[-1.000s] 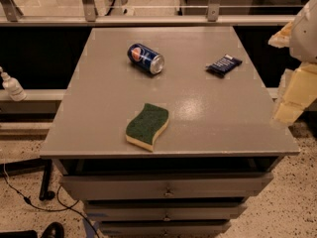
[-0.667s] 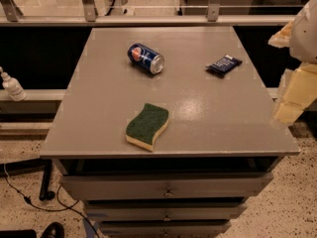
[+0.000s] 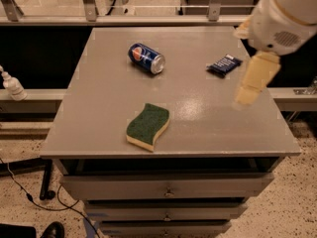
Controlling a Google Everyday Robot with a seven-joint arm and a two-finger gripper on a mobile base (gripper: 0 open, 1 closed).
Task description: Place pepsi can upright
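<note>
Grey table (image 3: 99,108): one pepsi can (image 3: 146,58), one sponge (image 3: 147,126); hand (image 3: 253,81) right

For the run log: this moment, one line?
pepsi can: on its side | gripper: over right side of table, apart from can | upright: not yet

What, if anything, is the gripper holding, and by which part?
Nothing: the gripper hangs over the table's right side; the pepsi can lies untouched on its side.

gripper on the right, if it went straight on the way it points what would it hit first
The gripper points down and slightly left, so it would probably meet bare table top first, not the snack packet or the can; its height is unclear.
</note>
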